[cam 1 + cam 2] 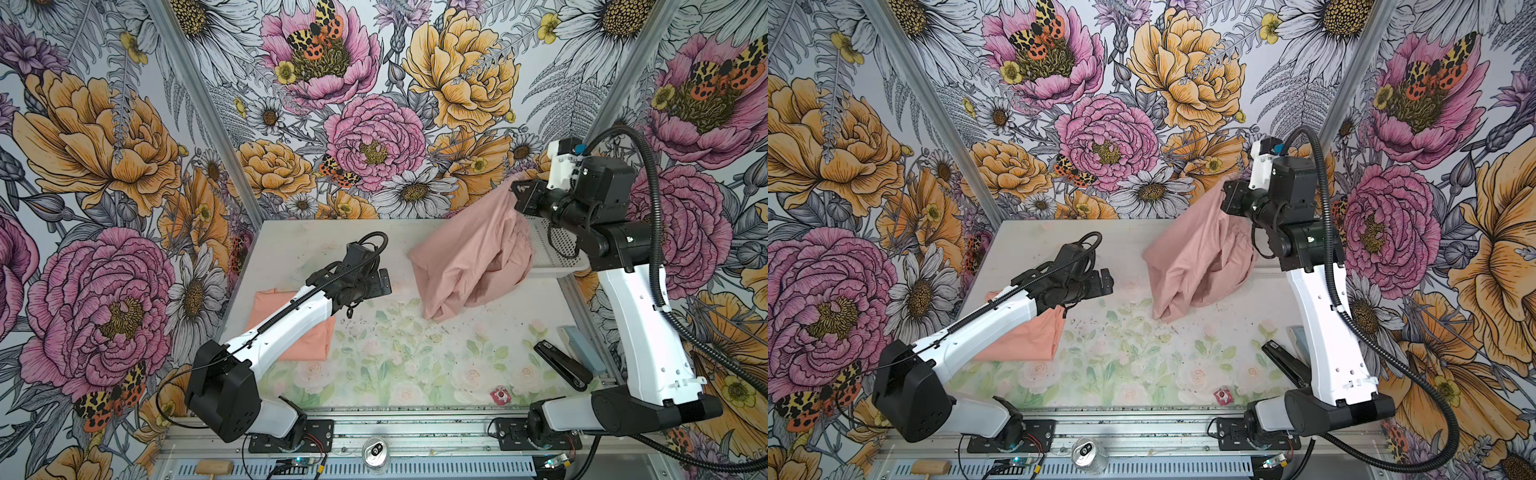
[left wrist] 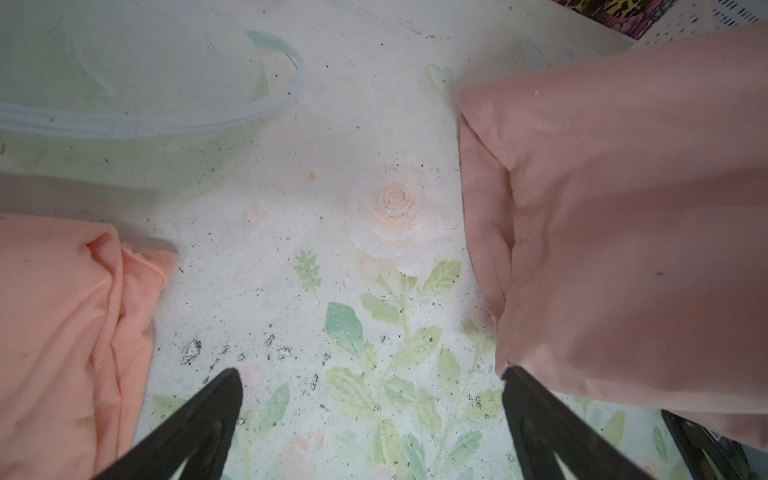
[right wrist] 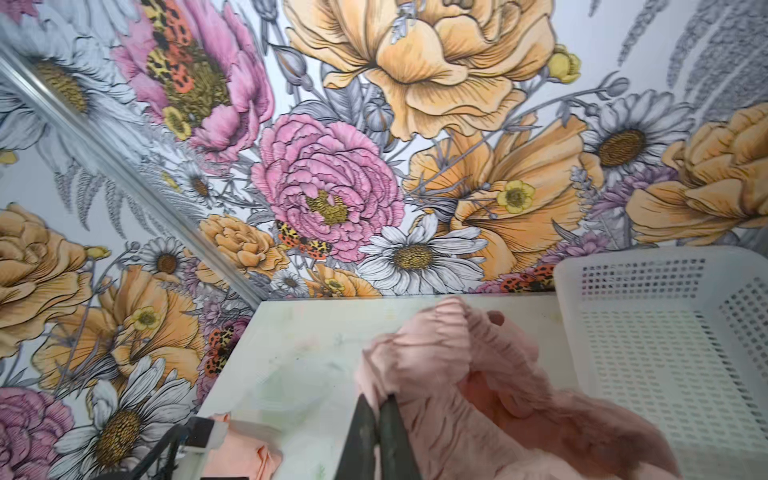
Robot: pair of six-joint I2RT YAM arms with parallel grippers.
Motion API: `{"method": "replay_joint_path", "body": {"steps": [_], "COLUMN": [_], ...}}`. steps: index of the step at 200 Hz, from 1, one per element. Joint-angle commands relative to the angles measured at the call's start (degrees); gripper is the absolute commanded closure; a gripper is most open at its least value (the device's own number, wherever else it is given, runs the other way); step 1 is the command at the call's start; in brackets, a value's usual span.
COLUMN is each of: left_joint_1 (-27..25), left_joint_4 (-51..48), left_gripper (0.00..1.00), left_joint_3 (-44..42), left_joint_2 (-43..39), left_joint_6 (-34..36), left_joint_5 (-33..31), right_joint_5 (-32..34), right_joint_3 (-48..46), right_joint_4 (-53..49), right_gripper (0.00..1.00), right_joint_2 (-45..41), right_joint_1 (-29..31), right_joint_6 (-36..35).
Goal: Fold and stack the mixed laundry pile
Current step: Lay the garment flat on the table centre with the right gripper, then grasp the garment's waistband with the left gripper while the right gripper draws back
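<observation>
The right gripper is clamped tight on the gathered edge of the dusty-pink garment, raised above the far right of the table. The cloth hangs from that pinch in a loose drape, down and to the left. Its lowest fold touches the tabletop around the middle. Just right of the held edge, the white perforated basket sits in the far-right corner. In both top views the hanging cloth covers the basket's left side and the right arm covers part of its right side.

The left gripper has its jaws spread wide with nothing between them and hovers over bare tabletop left of centre. One fingertip comes just beside the garment's lower left fold. On the gripper's other side, the peach-orange T-shirt lies on the table at the left edge, partly under the left arm. A clear plastic piece with a rounded rim rests on the far-left part of the table, beyond the T-shirt.

Near the right edge lie a black stapler-like tool and, just beside it, a grey-blue block. A small red item sits by the near edge, and a can stands on the front rail. Flowered walls close the left, far and right sides. The near-centre stretch of the table is bare.
</observation>
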Motion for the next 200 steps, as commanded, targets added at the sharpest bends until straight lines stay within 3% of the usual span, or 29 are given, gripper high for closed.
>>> {"method": "replay_joint_path", "body": {"steps": [1,49,66,90,104,122,147,170,200], "left_joint_1": [1.59,5.28,6.11,6.65,6.32,5.24,1.21,-1.18,-4.88], "left_joint_4": [0.84,-0.4,-1.8,-3.51,-4.08,-3.95,-3.79,-1.18,1.47], "left_gripper": [0.01,0.01,0.01,0.01,0.01,0.01,0.01,0.01,0.02], "left_joint_3": [-1.82,-6.22,-7.37,-8.14,-8.11,-7.22,-3.79,-0.87,5.04], "left_joint_2": [-2.77,-10.74,-13.82,-17.27,-18.49,-18.07,-13.17,-4.76,6.84], "left_joint_6": [0.23,-2.01,-2.56,-2.72,-2.53,-1.65,1.97,8.09,16.92], "left_joint_5": [-1.58,-4.35,-8.03,-10.38,-11.12,-10.87,-8.88,2.56,10.69], "right_joint_5": [-1.25,-3.48,-5.93,-7.61,-5.28,-4.75,-4.95,-5.27,-6.61], "right_joint_3": [1.15,-3.78,-4.35,-4.94,-5.59,-7.01,-12.52,-19.89,-28.26], "right_joint_4": [-1.49,-1.08,-1.12,-1.12,-1.21,-1.21,-1.3,-1.1,-0.97], "right_gripper": [1.0,1.0,1.0,0.67,0.52,0.43,0.38,0.36,0.35], "right_joint_2": [3.78,14.51,19.18,21.18,19.16,15.73,9.92,4.91,-0.19], "right_joint_1": [6.62,21.22,24.51,25.73,24.98,22.29,16.55,10.51,4.14], "right_joint_6": [-0.75,0.6,1.44,2.44,2.44,2.85,3.54,3.84,3.58]}}
